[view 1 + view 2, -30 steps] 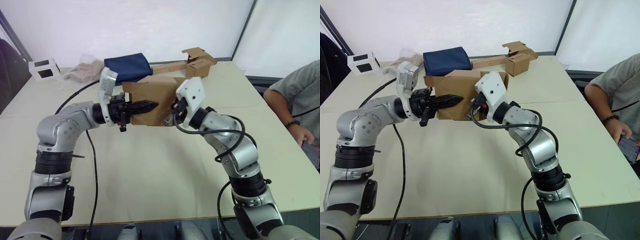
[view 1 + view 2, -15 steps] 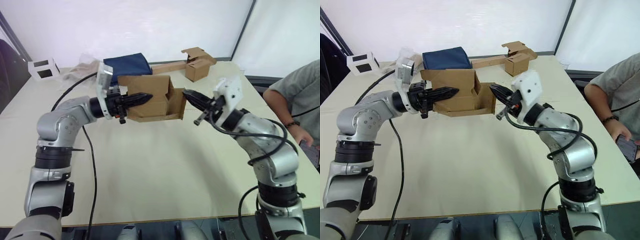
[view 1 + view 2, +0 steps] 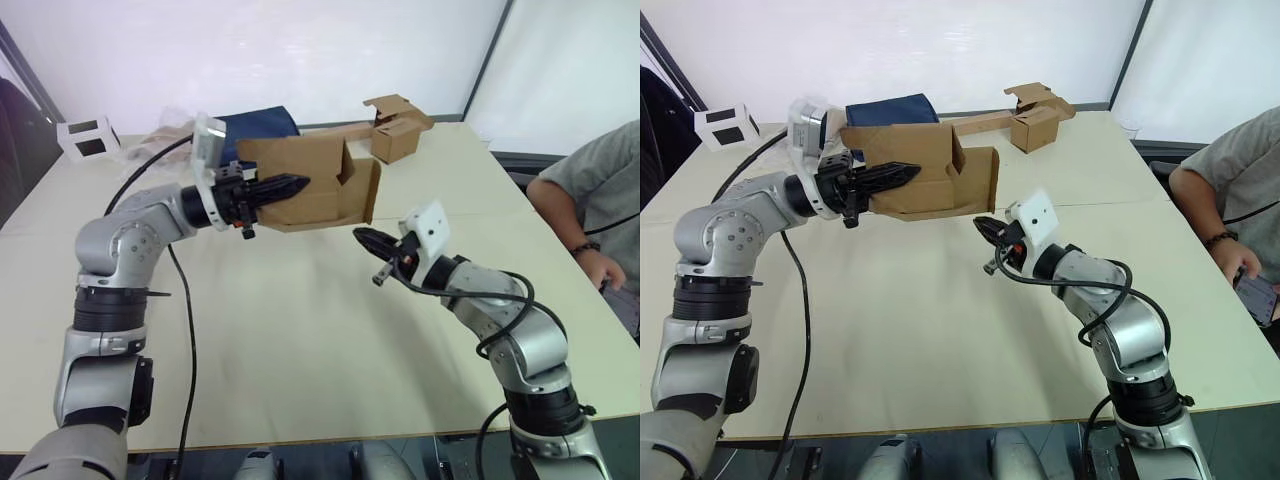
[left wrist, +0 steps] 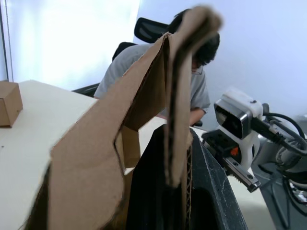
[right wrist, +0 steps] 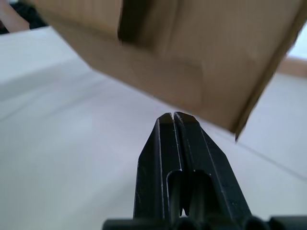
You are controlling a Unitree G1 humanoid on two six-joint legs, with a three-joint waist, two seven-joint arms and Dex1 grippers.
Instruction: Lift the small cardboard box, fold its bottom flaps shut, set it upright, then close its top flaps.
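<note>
**Box in the air, bottom flaps not yet folded**

The left gripper (image 3: 290, 186) is clamped on a wall of the box (image 3: 310, 180) and holds it above the table (image 3: 300, 340). The right gripper (image 3: 985, 228), fingers pressed together, hovers just below the hanging flaps (image 3: 362, 190). Next it probably must push these flaps inward. The box is plain brown.

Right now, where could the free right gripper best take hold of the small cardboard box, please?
Probably the bottom flaps on the small cardboard box's open end, approached from below: they hang toward the right gripper, while the left gripper grips the opposite wall.
</note>
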